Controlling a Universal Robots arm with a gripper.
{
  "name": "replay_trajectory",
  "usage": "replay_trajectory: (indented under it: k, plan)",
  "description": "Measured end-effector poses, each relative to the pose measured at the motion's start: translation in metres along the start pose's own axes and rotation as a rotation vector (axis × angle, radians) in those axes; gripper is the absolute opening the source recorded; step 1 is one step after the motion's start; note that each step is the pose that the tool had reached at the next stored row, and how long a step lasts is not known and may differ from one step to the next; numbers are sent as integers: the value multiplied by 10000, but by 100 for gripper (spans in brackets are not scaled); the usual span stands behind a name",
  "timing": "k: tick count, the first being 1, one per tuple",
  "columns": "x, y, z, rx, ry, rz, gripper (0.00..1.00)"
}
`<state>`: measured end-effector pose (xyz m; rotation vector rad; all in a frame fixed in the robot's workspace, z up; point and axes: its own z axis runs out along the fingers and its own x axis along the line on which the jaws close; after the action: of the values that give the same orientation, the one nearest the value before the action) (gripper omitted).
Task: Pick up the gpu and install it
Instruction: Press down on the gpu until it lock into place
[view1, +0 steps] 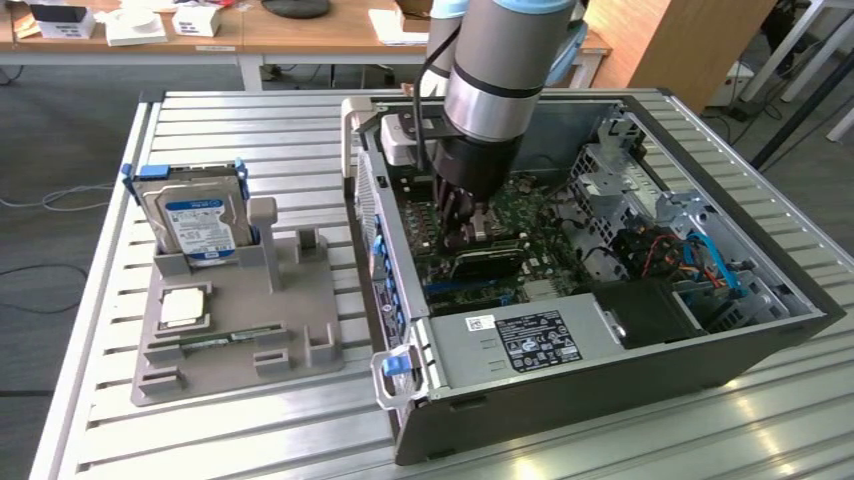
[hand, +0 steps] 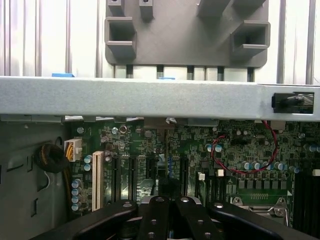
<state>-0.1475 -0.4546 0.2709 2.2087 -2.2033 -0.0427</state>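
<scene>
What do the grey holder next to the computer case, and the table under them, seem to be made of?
Holder: probably plastic, perhaps 3D-printed; it is a uniform matte grey with blocky, thick-walled slots. Table: likely aluminium; it is pale and slightly shiny, built of long parallel ribbed slats. Case: seemingly sheet metal, with thin, folded, dull grey walls.

The gripper (hand: 170, 210) hangs over the green circuit board (hand: 200, 150) inside the open computer case, its black fingers (hand: 155, 217) drawn tight together with nothing between them. Below the fingertips run several dark slots (hand: 134, 175), with one white slot (hand: 97, 180) beside them toward the case's grey inner wall (hand: 25, 170). A red wire (hand: 220, 155) loops across the board. The case's silver side rail (hand: 150, 97) crosses above the board, and beyond it a grey plastic holder (hand: 185, 30) sits on the slatted metal table (hand: 50, 40).
</scene>
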Motion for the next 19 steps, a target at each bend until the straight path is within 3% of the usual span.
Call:
replay_trajectory:
  k: [19]
  plan:
    - [-26,13,24,0,-74,-1,11]
